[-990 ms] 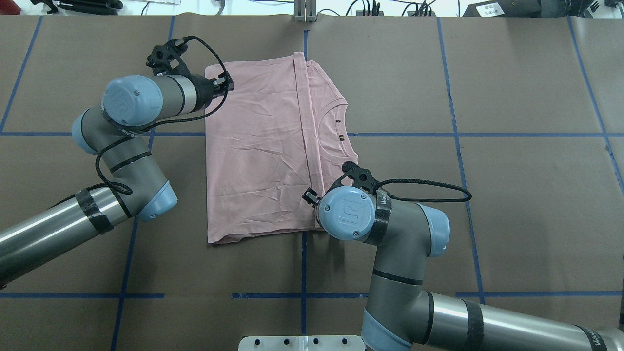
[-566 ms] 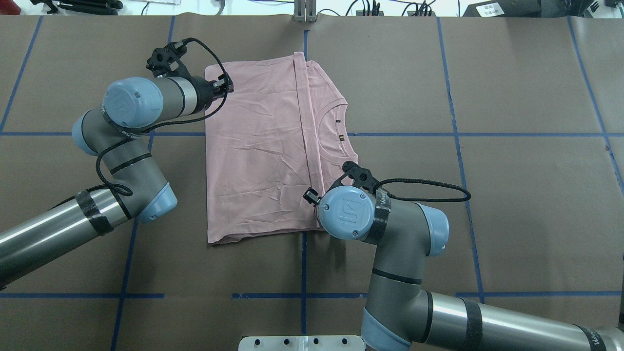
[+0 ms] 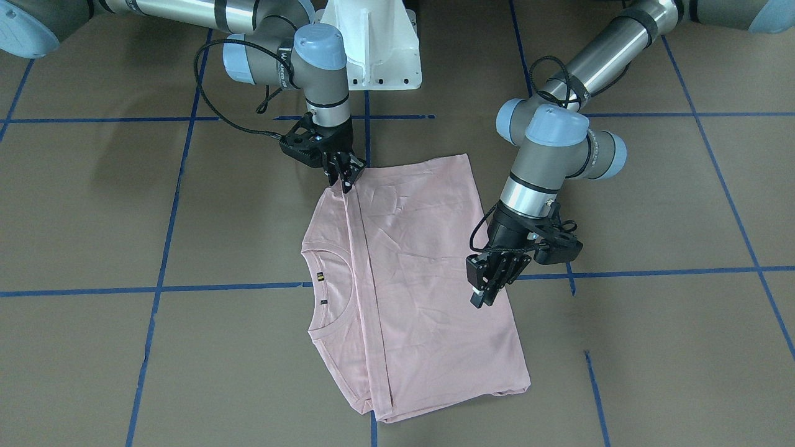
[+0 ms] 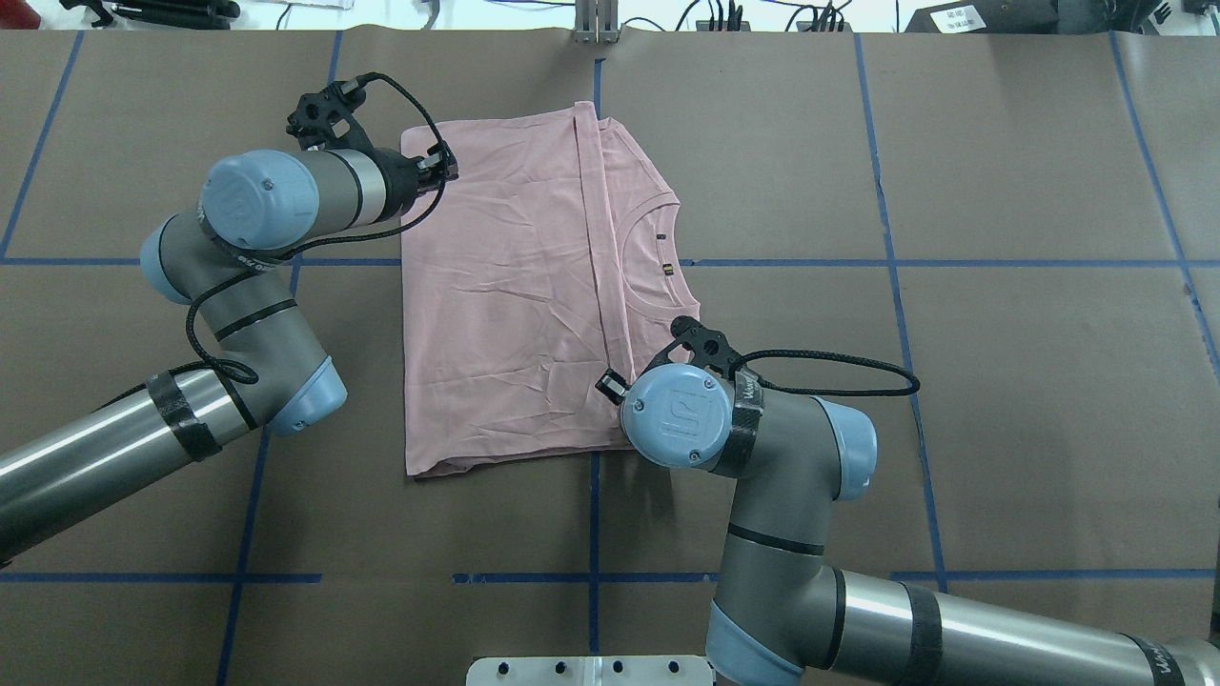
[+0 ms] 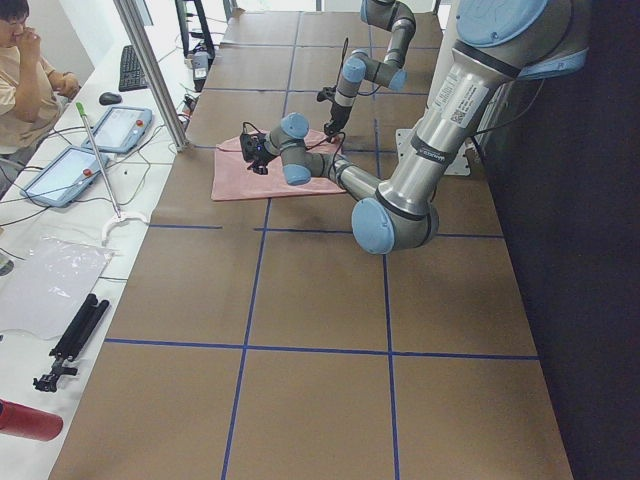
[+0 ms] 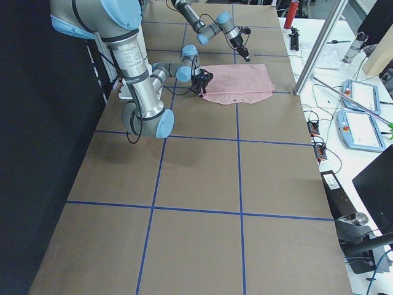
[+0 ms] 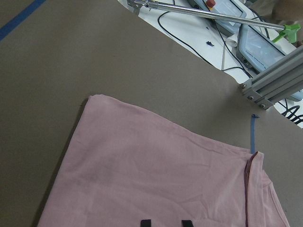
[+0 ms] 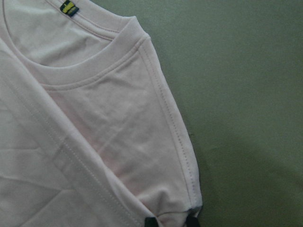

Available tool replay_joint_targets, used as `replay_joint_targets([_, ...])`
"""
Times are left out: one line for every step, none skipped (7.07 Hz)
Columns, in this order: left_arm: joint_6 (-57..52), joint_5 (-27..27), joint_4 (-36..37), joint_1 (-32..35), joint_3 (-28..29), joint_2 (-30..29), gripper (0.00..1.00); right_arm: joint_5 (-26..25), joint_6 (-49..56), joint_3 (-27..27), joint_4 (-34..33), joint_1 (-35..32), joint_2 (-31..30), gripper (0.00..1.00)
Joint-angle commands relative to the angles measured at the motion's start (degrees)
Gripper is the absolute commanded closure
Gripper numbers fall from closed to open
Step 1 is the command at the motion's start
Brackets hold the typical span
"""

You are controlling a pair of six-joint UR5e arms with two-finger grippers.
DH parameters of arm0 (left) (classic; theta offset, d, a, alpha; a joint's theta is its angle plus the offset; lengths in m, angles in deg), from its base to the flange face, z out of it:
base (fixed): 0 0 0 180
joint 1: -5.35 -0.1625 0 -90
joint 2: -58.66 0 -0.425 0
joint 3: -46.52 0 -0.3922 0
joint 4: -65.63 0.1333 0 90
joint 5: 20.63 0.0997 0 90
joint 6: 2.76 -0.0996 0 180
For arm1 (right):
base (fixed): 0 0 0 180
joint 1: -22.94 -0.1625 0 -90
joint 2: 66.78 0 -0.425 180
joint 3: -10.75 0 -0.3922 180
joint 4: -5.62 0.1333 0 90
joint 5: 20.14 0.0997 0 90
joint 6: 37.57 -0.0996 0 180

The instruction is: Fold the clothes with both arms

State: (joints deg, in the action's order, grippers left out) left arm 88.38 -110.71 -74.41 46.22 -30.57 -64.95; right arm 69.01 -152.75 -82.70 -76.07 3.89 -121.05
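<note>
The pale pink T-shirt [image 4: 505, 295] lies folded flat on the brown table, plain side up, with its collar and label [image 4: 662, 252] showing on the right. It also shows in the front view [image 3: 410, 279]. My left gripper [image 4: 446, 170] hovers over the shirt's far left corner. Its tips [image 7: 165, 223] stand apart with nothing between them. My right gripper [image 3: 345, 180] is at the shirt's near right corner. In the right wrist view [image 8: 170, 221] its tips stand apart on either side of that corner's hem. In the overhead view its own wrist hides it.
The white pedestal base [image 3: 379, 49] stands at the table's near edge. A metal post [image 4: 596, 24] stands at the far edge. An operator [image 5: 25, 60] sits past the table with tablets [image 5: 120, 130] and tools. Blue tape lines cross the brown table cover.
Both arms have shifted only slightly. The shirt lies as before.
</note>
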Motion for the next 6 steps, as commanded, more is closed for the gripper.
replay_joint_targets([0.09, -0.01, 0.29, 0.00, -0.77, 0.03, 0.67, 0.32, 0.39, 0.11, 0.30, -0.02, -0.04, 1.00])
replay_joint_targets([0.09, -0.01, 0.47, 0.00, -1.13, 0.03, 0.67, 0.50, 0.39, -0.06, 0.30, -0.02, 0.39, 1.00])
replay_joint_targets([0.18, -0.01, 0.47, -0.09, -1.22, -0.06, 0.67, 0.58, 0.83, -0.41, 0.13, -0.02, 0.31, 1.00])
replay_joint_targets([2.44, -0.01, 0.56, -0.35, -1.91, 0.03, 0.67, 0.50, 1.79, -1.54, 0.13, -0.02, -0.13, 1.00])
replay_joint_targets([5.77, -0.01, 0.73, -1.66, -2.53, 0.03, 0.67, 0.58, 1.89, -2.60, -0.05, -0.02, -1.43, 1.00])
replay_joint_targets([9.02, -0.01, 3.08, -2.54, -6.63, 2.12, 0.67, 0.41, 1.80, -6.18, -0.40, -0.02, -3.71, 1.00])
